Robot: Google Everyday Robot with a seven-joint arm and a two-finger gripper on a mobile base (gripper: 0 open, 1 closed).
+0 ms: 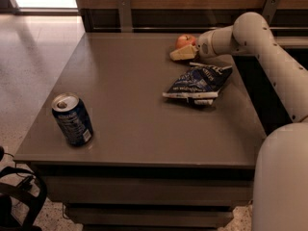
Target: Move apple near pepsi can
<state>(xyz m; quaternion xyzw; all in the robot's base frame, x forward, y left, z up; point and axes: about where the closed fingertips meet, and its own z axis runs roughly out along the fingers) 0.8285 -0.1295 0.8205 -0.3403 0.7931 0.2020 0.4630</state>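
Fingers (185, 53) of the gripper (179, 52) look spread apart, not squeezing yet, against the apple (186, 40) at the back of the table (130, 129), so picking it up and carrying it across to the pepsi can (72, 119) is all left to do.

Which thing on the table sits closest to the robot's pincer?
The small round red-orange apple, right beside the pincer at the far side; the dark blue snack bag lies farther, the dark blue drink can farthest.
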